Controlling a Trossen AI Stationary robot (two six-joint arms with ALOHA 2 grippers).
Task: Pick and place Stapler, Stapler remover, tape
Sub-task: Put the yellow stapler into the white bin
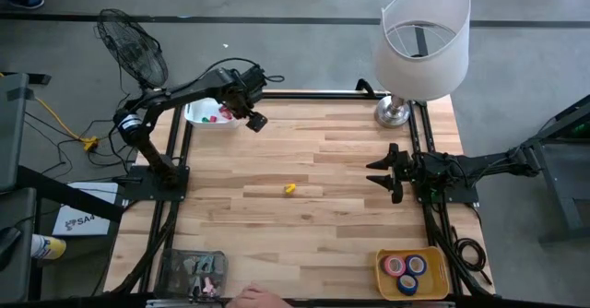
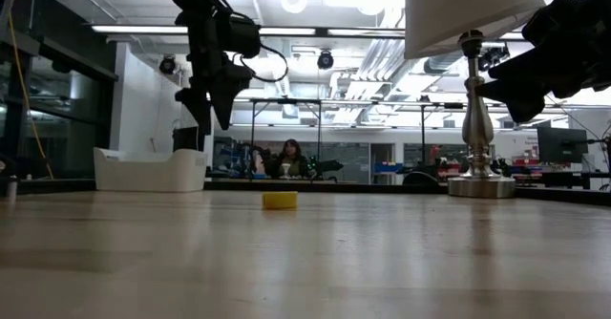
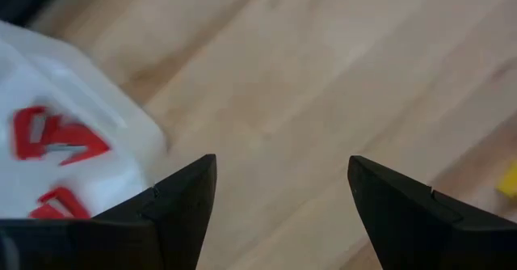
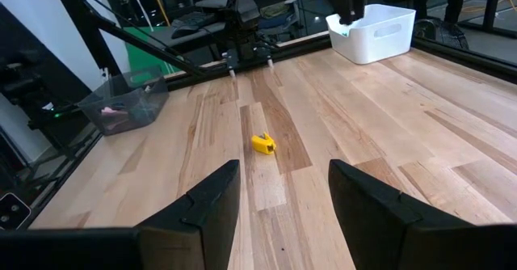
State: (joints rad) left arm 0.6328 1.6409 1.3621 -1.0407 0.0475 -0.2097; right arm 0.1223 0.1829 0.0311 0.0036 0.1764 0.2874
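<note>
A small yellow thing (image 1: 289,189) (image 4: 262,144) lies alone on the middle of the wooden table; which of the task's things it is I cannot tell. Rolls of tape (image 1: 406,266) lie in a yellow tray at the near right. Red pieces (image 3: 56,137) lie in a white bin (image 1: 197,116) at the far left. I cannot make out a stapler. My left gripper (image 1: 254,120) (image 3: 283,169) hangs open and empty, pointing down, just right of the bin. My right gripper (image 1: 380,172) (image 4: 283,173) waits open at the right side, level, facing the yellow thing.
A lamp (image 1: 419,41) stands at the far right corner. A clear box (image 1: 192,273) with small items sits at the near left. A person's hand (image 1: 258,298) shows at the near edge. A fan (image 1: 134,50) stands beyond the table's far left.
</note>
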